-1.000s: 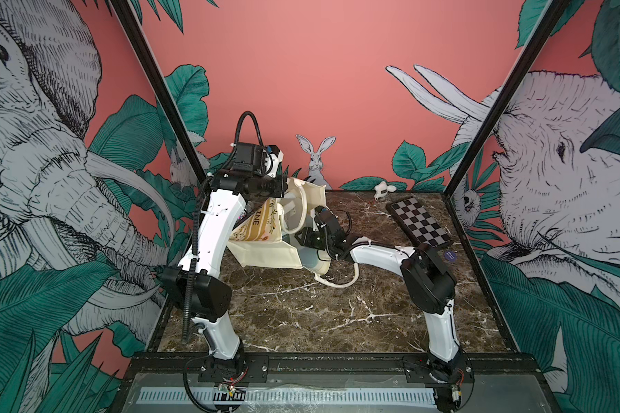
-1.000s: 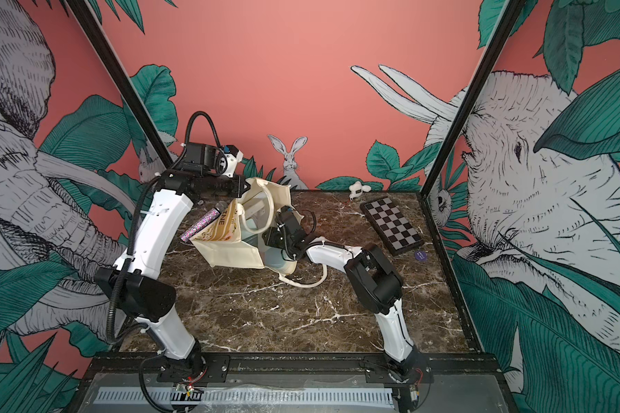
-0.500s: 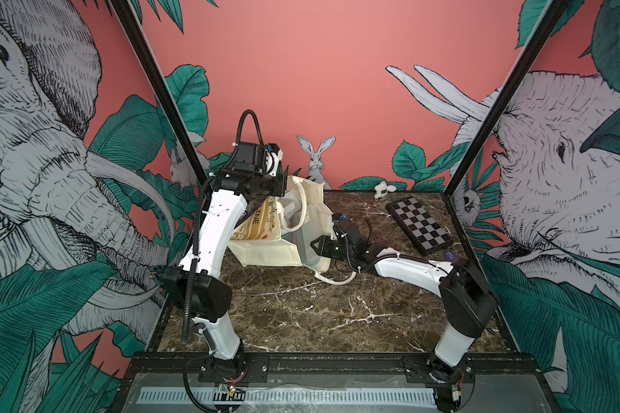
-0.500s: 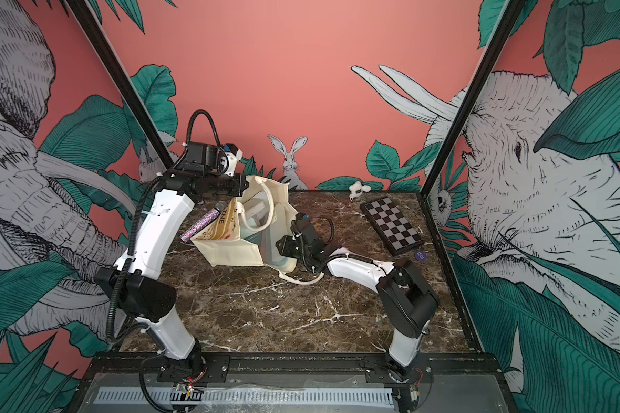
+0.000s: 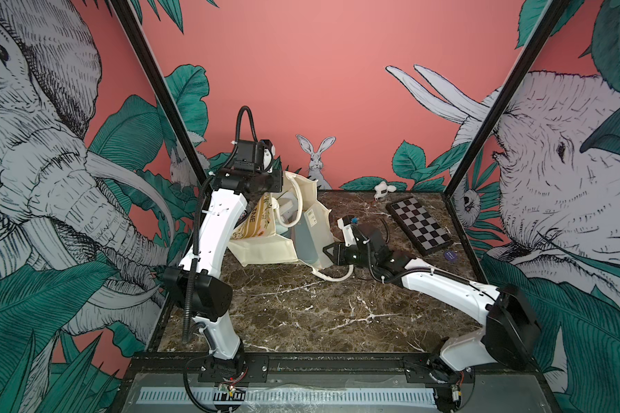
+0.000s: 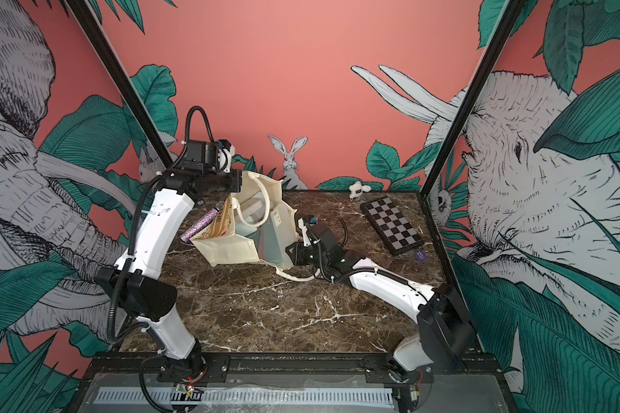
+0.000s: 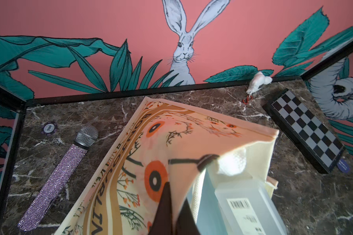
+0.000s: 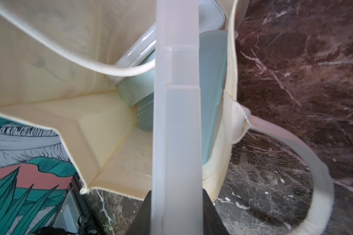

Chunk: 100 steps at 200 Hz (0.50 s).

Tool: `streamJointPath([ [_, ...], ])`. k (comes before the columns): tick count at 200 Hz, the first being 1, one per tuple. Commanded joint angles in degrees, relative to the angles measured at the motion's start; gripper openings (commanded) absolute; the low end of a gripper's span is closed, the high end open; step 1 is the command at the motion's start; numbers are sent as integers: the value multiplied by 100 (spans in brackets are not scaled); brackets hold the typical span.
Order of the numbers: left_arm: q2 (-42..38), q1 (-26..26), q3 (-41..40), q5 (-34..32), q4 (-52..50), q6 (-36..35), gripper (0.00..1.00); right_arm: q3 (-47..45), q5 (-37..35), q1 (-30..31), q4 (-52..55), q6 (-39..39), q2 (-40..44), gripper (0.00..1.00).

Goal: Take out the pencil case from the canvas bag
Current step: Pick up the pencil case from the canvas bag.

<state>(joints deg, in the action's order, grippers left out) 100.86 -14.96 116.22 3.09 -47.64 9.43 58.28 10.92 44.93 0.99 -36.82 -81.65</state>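
Gripping the frosted pencil case [image 8: 175,122], the right end effector [image 5: 331,252] clamps it at the mouth of the canvas bag [image 5: 265,250].
The case lies mostly inside the bag on the tabletop [image 5: 301,314]; the left end effector [image 7: 172,207] pinches the printed rim.

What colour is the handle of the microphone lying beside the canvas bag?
Glittery purple; the microphone shows best in the left wrist view.

One canvas bag [image 5: 265,250] is sitting on the marble table [image 5: 301,314], carrying two loop handles [image 5: 300,203] [image 5: 332,279] and holding one frosted pencil case [image 8: 175,122]. Lying around it — one chessboard [image 5: 419,223], one glittery purple microphone [image 6: 201,227], two purple poker chips [image 7: 49,128] [image 5: 450,255], one small white figurine [image 5: 382,189]. Two white robot arms [image 5: 219,221] [image 5: 444,286] are standing over the table.
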Motion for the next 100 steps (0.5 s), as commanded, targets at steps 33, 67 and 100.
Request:
streamJointPath([
  [33, -576, 28, -467, -1065, 509, 506, 0, -80, -762, -224, 972, 1058, 1102, 15],
  [67, -829, 28, -632, -1264, 464, 670, 0, 56, -1353, -685, 1777, 1290, 1297, 14],
  [100, -928, 29, -704, -1191, 491, 692, 0, 623, -1818, -1074, 2737, 1532, 832, 14],
])
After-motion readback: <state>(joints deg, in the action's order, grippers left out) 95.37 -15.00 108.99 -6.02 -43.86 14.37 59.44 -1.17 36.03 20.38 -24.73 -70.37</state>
